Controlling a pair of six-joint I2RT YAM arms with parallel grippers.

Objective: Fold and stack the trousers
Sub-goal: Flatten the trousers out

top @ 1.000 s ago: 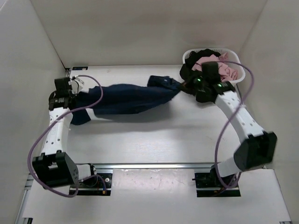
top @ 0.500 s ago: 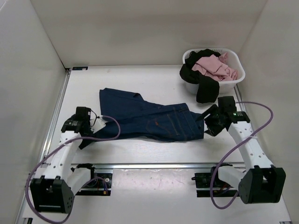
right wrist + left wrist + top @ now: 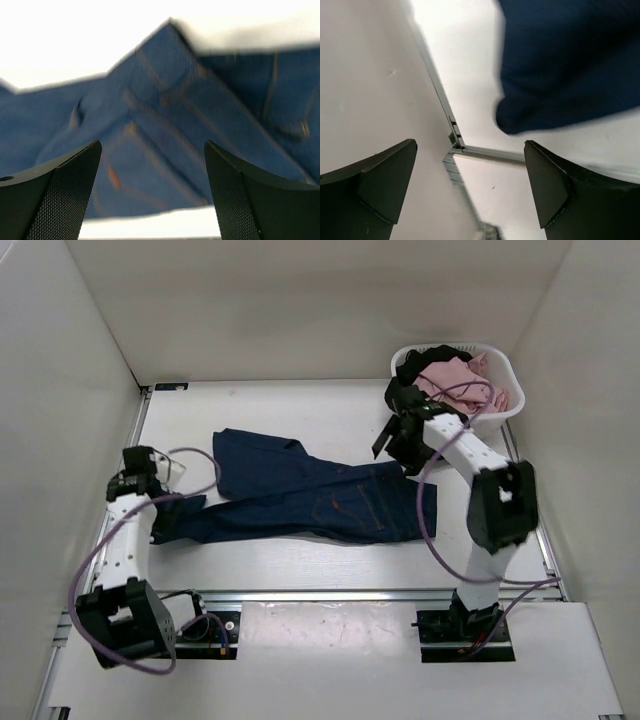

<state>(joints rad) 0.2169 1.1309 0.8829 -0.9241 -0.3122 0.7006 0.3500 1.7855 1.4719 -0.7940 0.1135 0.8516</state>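
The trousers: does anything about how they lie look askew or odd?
Yes. The trousers lie unfolded, the two legs splayed apart toward the left. A black garment also hangs over the basket rim.

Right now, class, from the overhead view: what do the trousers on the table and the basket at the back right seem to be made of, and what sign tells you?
The trousers: dark blue denim, probably cotton, matte; orange stitching along seams and pocket suggests jeans. The basket: likely white moulded plastic, smooth, with a thin even rim; too small to be sure.
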